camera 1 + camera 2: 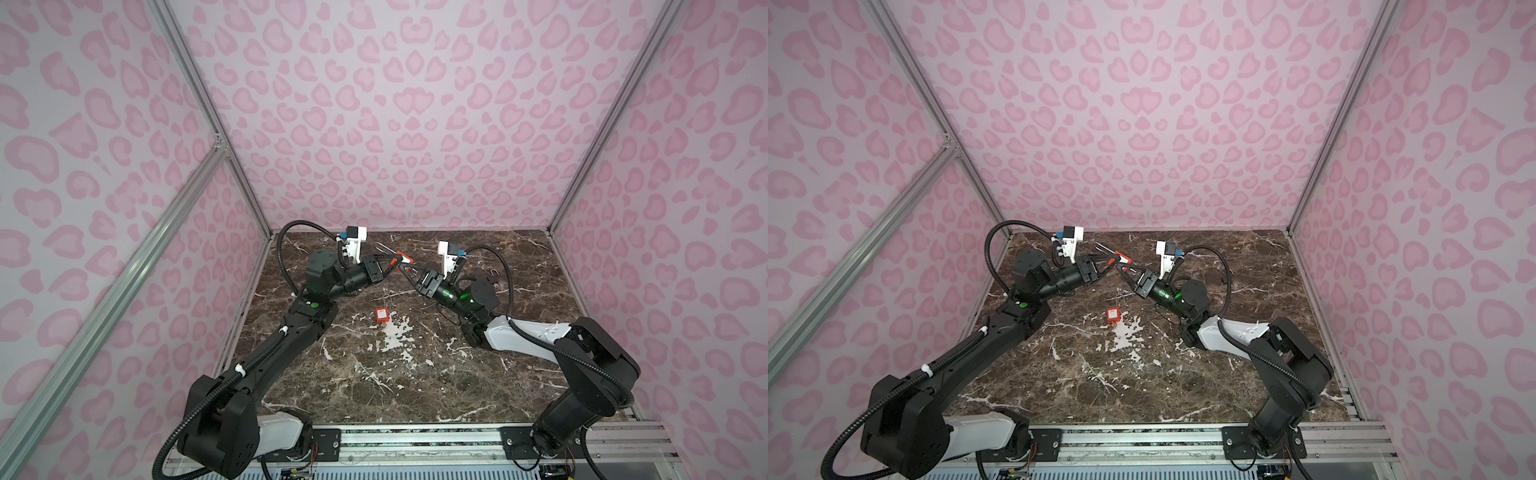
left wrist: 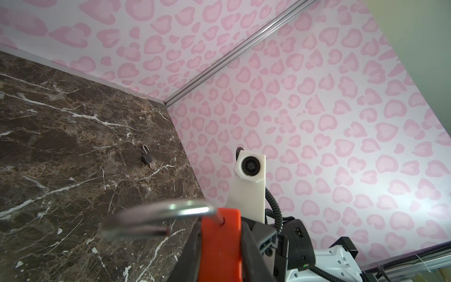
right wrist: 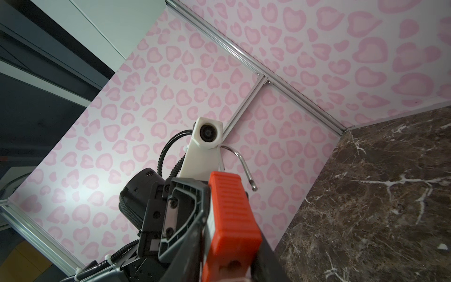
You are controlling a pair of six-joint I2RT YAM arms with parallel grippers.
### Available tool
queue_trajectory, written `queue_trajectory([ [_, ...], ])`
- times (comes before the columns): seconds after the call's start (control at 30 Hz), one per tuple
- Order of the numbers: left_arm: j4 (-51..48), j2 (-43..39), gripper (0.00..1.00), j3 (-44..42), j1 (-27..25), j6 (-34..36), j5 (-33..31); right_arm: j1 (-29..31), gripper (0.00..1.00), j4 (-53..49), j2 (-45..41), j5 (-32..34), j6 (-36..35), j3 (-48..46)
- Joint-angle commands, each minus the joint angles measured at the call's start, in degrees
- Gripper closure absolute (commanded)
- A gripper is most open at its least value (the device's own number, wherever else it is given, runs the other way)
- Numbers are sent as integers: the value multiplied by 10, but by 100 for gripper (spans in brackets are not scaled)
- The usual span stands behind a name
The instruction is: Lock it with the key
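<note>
An orange padlock [image 1: 404,258] [image 1: 1122,257] hangs in the air over the back of the marble table [image 1: 415,374], held from one side. My left gripper [image 1: 397,262] [image 2: 220,229] is shut on its body [image 2: 220,244]. My right gripper [image 1: 407,271] [image 3: 231,244] comes from the opposite side with both jaws closing around the same body [image 3: 231,219]. The steel shackle [image 2: 170,210] [image 3: 244,163] stands swung open with one end free. A keyhole shows in the body's underside in the right wrist view. No key can be made out for certain.
A small flat orange piece [image 1: 381,314] [image 1: 1113,316] lies mid-table. A small black padlock [image 2: 146,158] [image 1: 494,274] rests near the back right, with something silvery at its base. Pink patterned walls enclose three sides. A metal rail [image 1: 415,440] runs along the front.
</note>
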Motion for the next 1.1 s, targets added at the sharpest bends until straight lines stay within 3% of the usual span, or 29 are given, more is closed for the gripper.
queue_trajectory([
  [0.0,37,-6,96,-3,1,-1,3,1,72,27,0,1,1,-5],
  [0.17,38,-8,96,-9,1,-1,3,0,74,64,8,2,21,-5],
  [0.33,37,-13,96,-15,1,-1,3,0,87,105,23,-6,48,3],
  [0.43,29,-20,96,-19,0,-1,3,0,90,98,21,-6,43,1],
  [1.07,7,-51,96,-35,27,-1,3,-13,92,38,-12,-18,-9,-9],
])
